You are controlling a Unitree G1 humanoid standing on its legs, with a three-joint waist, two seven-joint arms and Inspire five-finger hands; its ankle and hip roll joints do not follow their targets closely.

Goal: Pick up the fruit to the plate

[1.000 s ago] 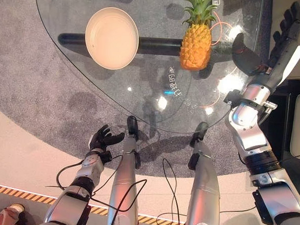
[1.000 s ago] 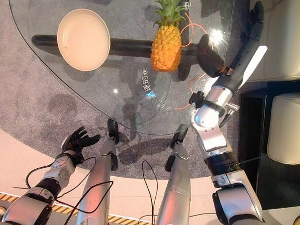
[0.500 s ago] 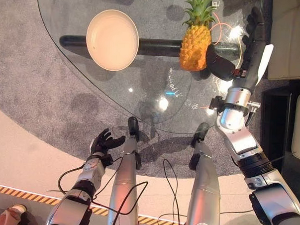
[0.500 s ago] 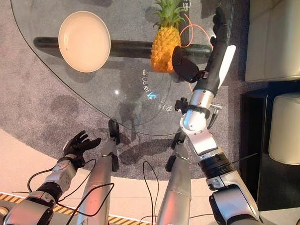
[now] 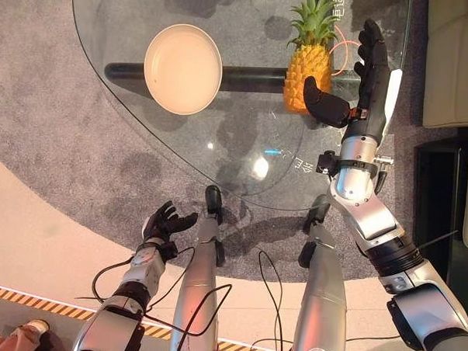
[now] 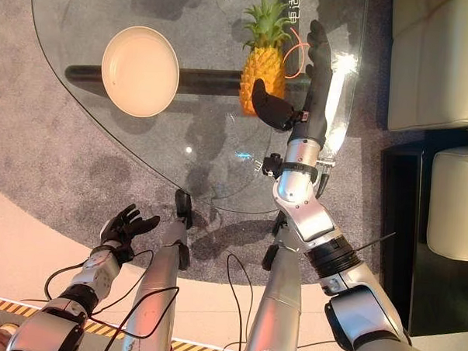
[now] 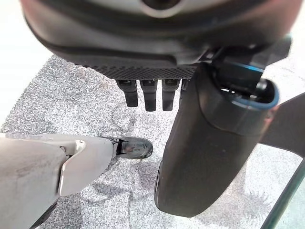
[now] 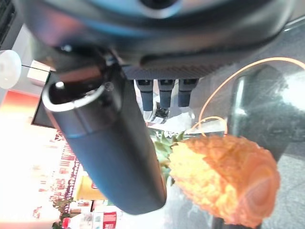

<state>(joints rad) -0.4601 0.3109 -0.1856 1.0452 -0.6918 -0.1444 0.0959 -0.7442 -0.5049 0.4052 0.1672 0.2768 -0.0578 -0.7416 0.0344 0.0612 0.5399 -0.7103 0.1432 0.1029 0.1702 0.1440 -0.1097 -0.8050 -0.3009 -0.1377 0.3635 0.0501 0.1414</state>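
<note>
- Pineapple (image 5: 307, 67) lies on its side on the glass desk (image 5: 243, 152), toward its far right side, leafy crown pointing away from the robot; the plate (image 5: 183, 69) sits well apart from it, to the left on the same desk.
- The right hand (image 5: 360, 88) is raised just beside the pineapple's right flank, fingers (image 5: 371, 49) straight and thumb spread wide toward the fruit, holding nothing. I cannot tell whether the thumb already touches the rind.
- In the right wrist view the fruit's body (image 8: 224, 179) lies in the open span between thumb and fingers, so the hand looks lined up for a side grasp.
- The left hand (image 5: 164, 221) hangs low over the grey carpet, fingers loosely spread, empty.
- Handling, as a guess: the pineapple is probably fairly heavy and rigid, round enough to roll if nudged. Its knobbly orange rind should give good grip. The barrel-shaped middle looks the best hold; the stiff spiky leaves would be poor.
- The desk is smooth, clear and reflective, likely slippery, so the fruit may slide rather than resist a push.
- The plate is round, shallow, pale cream and smooth.
</note>
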